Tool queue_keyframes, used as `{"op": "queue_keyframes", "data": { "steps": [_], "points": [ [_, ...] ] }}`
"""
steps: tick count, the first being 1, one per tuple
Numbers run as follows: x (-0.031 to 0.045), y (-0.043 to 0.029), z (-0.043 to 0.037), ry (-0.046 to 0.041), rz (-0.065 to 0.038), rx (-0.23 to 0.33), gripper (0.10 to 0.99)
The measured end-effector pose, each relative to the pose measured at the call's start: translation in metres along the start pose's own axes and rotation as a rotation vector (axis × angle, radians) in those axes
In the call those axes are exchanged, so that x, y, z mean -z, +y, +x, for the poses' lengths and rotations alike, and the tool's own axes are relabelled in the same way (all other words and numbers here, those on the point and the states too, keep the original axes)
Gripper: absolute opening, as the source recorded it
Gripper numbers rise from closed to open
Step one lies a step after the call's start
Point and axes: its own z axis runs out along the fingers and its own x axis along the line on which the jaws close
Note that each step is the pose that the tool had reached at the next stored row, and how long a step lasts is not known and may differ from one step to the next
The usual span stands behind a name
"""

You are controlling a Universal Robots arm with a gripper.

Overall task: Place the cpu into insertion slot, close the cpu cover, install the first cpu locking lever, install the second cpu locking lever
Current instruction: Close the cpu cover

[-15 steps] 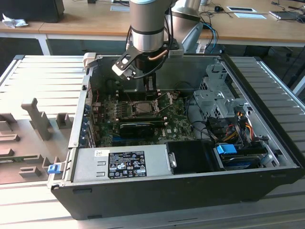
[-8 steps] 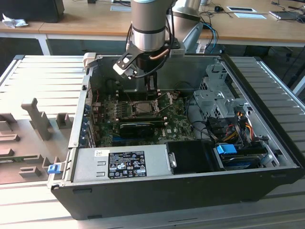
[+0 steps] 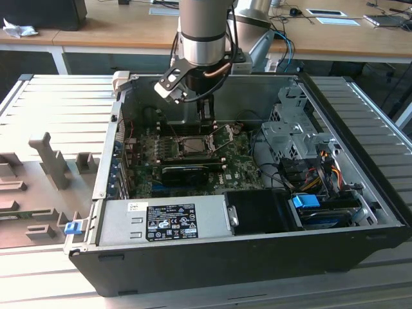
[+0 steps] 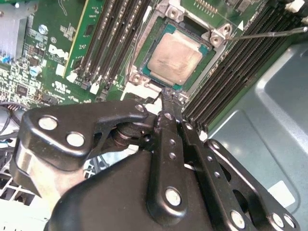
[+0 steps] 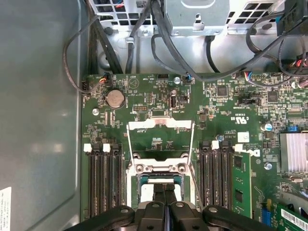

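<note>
The cpu (image 4: 174,57), a square chip with a dull silver-grey top, lies flat inside the insertion slot (image 4: 142,48) on the green motherboard. My gripper (image 4: 166,95) hovers at one edge of the cpu, its black fingers shut together with nothing between them. In the first wrist view the gripper (image 5: 163,191) sits over the cpu (image 5: 146,193). Beyond it, the cpu cover (image 5: 159,125) stands swung open on its hinge, and the board shows through its window. A thin metal locking lever (image 4: 269,33) sticks out free beside the slot. In the exterior view the gripper (image 3: 206,116) hangs over the slot (image 3: 193,145).
Long black memory slots (image 5: 103,178) flank the socket on both sides. Black cables (image 5: 159,43) run across the case near the board's edge. The power supply (image 3: 167,220), the drive cage (image 3: 290,132) and the case walls (image 3: 106,161) box the board in.
</note>
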Motion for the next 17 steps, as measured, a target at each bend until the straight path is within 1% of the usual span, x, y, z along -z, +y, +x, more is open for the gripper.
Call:
{"op": "queue_keyframes", "data": {
  "steps": [3, 4, 7, 11, 13, 15, 17],
  "points": [
    [0.0023, 0.0006, 0.0001, 0.0003, 0.000, 0.000, 0.106],
    [0.0021, 0.0018, 0.0001, 0.0005, 0.000, 0.000, 0.106],
    [0.0026, 0.0087, 0.0002, 0.0002, 0.000, 0.000, 0.106],
    [0.0091, 0.0098, 0.0004, 0.0004, 0.000, 0.000, 0.106],
    [0.0090, 0.0116, 0.0004, 0.0005, 0.000, 0.000, 0.106],
    [0.0087, 0.0165, 0.0005, 0.0002, 0.000, 0.000, 0.106],
    [0.0095, 0.0179, 0.0005, 0.0000, 0.000, 0.000, 0.106]
  ]
}}
